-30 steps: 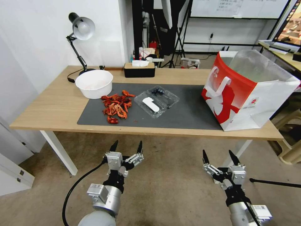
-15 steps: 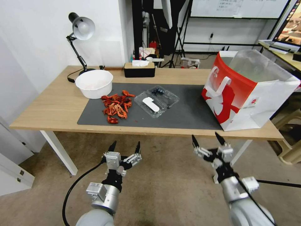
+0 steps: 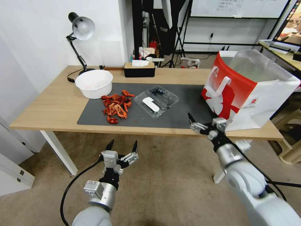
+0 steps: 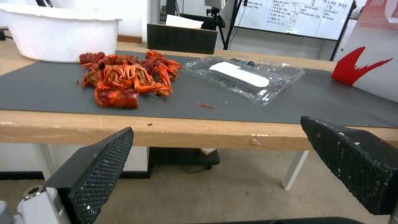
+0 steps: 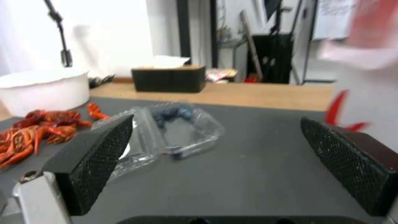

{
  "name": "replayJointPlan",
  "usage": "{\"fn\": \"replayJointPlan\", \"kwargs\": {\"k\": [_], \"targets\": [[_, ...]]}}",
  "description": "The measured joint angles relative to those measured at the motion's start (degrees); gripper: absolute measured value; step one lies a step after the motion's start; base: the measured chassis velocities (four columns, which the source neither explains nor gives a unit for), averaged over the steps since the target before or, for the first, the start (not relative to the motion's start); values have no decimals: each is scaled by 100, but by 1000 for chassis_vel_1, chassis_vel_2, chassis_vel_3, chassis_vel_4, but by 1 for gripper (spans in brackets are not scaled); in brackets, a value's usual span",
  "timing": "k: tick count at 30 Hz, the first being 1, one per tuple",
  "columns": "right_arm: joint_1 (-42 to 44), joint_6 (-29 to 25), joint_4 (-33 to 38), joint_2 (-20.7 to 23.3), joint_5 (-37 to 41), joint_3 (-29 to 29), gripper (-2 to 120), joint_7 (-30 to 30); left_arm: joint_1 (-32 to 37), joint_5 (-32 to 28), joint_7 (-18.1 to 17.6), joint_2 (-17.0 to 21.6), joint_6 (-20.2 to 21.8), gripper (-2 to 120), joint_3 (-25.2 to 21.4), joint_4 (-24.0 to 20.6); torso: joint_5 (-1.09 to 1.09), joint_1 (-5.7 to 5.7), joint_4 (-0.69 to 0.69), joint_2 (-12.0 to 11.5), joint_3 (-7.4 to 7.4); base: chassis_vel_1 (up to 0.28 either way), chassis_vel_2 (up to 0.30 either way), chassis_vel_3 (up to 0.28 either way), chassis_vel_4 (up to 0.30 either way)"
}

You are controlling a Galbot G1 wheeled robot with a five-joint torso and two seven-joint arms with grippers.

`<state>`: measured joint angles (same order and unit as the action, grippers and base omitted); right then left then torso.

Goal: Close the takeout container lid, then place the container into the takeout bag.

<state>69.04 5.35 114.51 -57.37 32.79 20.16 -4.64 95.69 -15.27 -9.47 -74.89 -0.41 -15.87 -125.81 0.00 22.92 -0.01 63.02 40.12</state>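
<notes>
1. Since the earlier frames, the right end effector [image 3: 200, 124] is rising from below the table [image 3: 47, 106] edge and reaching in over the front rim of the dark mat [image 3: 188, 110], while the left end effector [image 3: 122, 147] is sinking slightly and idling low over the floor in front of the table.
2. Standing at the table's right end, well apart from the container, the takeout bag [image 3: 247, 91] is gaping upward with its clear liner showing.
3. Lying mid-mat between the crayfish pile [image 3: 116, 106] and the bag, the takeout container [image 3: 156, 101] is resting fully opened, both halves flat; the white oblong piece is sitting in the near half and dark berries in the far half, the base [image 5: 188, 127].
4. Both end effectors are released, jaws spread wide and gripping nothing.
5. For a clean closure, the right end effector is best approaching the lid's free outer edge low, lifting it over the hinge line and pressing down evenly, since thin clear plastic is likely flexing and skidding on the mat.
</notes>
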Motion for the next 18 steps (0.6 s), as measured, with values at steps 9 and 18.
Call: {"fn": "replayJointPlan", "kwargs": {"k": [9,18], "targets": [[-1710,885,-791,368,534,-1187,100,-608,-42,-5,15,-7,-16,100,-29,108,0,0,-1,0,-1,0,0,0,0],[-3644,2525,-1595,395,1235,-2391,100,-1373,-100,-10,-37,-10,-28,100,-40,210,1,0,1,-1,0,0,0,0,0]]}}
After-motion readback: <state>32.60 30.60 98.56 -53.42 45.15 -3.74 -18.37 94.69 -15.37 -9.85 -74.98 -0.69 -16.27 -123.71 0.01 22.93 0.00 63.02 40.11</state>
